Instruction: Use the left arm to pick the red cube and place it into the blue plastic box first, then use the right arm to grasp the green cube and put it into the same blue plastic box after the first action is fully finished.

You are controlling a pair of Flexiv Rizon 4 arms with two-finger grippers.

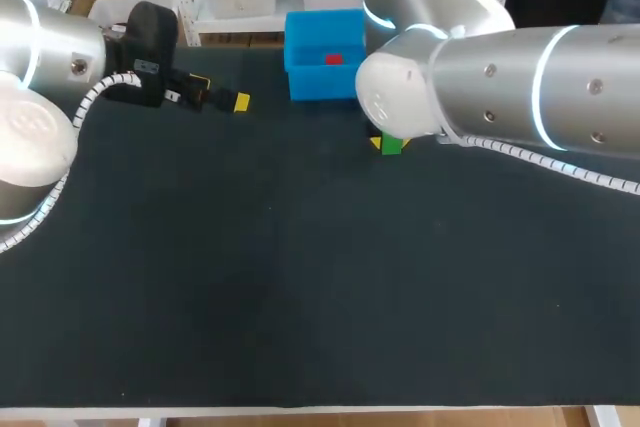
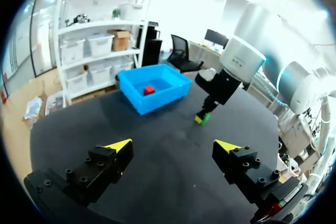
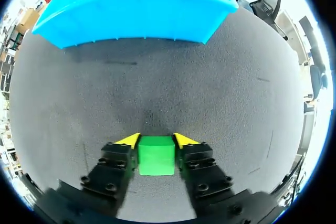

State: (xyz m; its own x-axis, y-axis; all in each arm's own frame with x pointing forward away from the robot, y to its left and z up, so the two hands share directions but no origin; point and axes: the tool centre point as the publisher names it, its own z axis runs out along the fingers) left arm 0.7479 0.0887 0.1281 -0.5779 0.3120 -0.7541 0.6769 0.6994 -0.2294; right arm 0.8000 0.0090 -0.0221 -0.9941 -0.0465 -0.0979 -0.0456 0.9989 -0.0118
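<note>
The red cube (image 1: pixel 332 59) lies inside the blue plastic box (image 1: pixel 310 82) at the back of the table; the left wrist view shows the same red cube (image 2: pixel 149 90) in the box (image 2: pixel 137 98). My right gripper (image 3: pixel 156 140) stands down on the mat in front of the box (image 3: pixel 131 19), with both yellow-tipped fingers pressed against the sides of the green cube (image 3: pixel 156 155). From above, only a bit of the green cube (image 1: pixel 391 145) shows under the right wrist. My left gripper (image 2: pixel 173 148) hangs open with nothing between its fingers, at the back left of the table (image 1: pixel 232 102).
The black mat (image 1: pixel 300 277) covers the table and carries nothing else. My right arm (image 1: pixel 500 82) reaches across the back right, close to the box's right side.
</note>
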